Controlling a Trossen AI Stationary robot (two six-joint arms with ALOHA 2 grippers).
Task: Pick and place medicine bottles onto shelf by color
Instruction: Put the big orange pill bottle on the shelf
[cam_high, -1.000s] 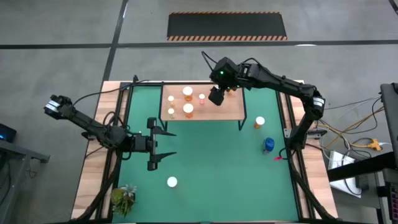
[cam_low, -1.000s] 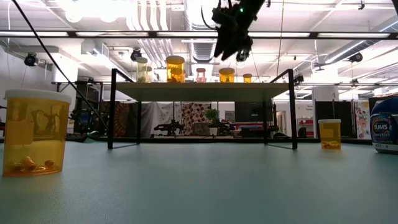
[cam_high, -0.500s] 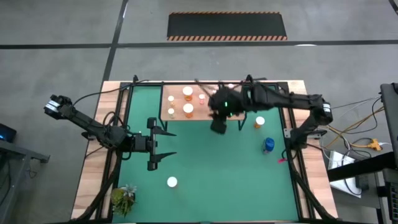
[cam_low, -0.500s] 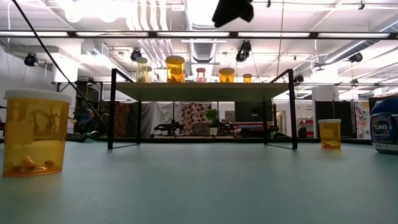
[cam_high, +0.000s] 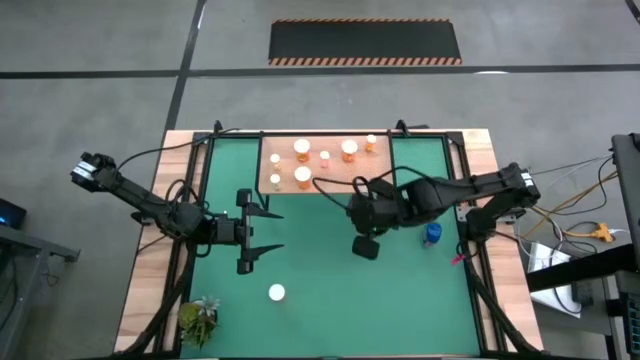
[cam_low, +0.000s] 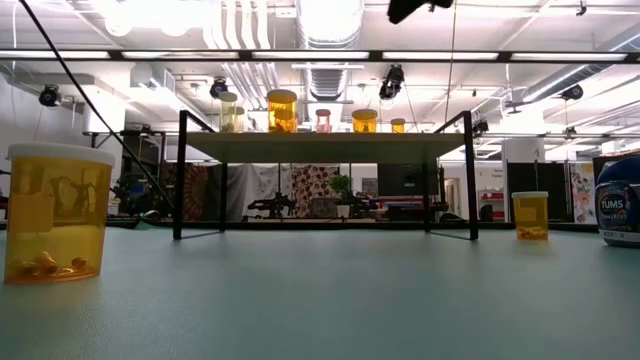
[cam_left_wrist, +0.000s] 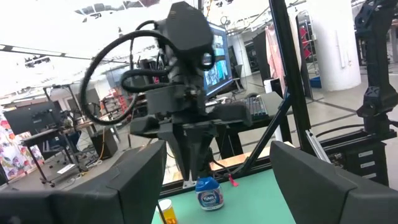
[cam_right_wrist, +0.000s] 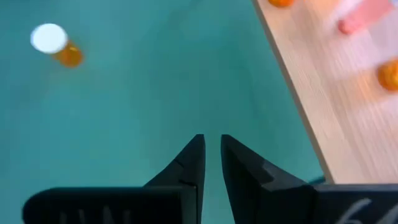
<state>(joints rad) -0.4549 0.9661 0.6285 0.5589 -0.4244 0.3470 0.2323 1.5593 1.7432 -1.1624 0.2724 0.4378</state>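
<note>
Orange bottle (cam_low: 55, 213) w/ few pills at bottom; seven bottles on shelf (cam_high: 340, 180). Right hand (cam_right_wrist: 211, 152) nearly closed, empty, over the mat. Left hand (cam_high: 262, 243) open.

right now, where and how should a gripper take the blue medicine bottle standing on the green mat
Grip the blue medicine bottle across its round body, just under the cap, coming straight down from above. It stands upright on the green mat, so its curved sides are exposed and nothing touches it. The right gripper hangs closest, with its fingers nearly together and holding nothing, so it would probably need to open first.

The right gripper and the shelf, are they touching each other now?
Apart. In the right wrist view, the right gripper hangs over bare green mat, with mat showing between it and the shelf.
</note>
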